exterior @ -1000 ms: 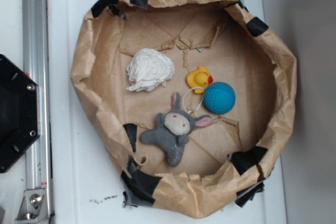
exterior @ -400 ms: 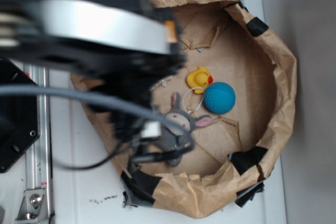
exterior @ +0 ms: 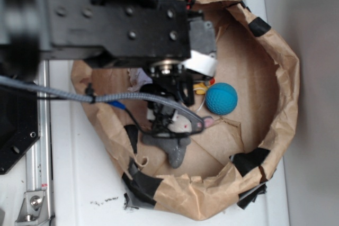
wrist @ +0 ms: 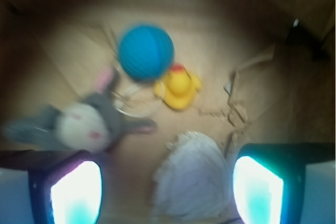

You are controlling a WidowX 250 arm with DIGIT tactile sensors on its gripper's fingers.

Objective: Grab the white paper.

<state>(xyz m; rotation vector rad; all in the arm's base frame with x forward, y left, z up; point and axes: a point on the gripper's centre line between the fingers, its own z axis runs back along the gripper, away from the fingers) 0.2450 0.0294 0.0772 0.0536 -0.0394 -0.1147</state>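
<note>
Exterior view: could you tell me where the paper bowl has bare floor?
Free floor lies right of the blue ball, toward the brown paper wall, and above it. It is crowded around the duck, bunny and white paper.

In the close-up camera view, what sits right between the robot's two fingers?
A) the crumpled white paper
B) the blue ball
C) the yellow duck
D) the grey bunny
A: the white paper lies between the two fingers, which stand apart on either side; the other toys lie farther off.
</note>
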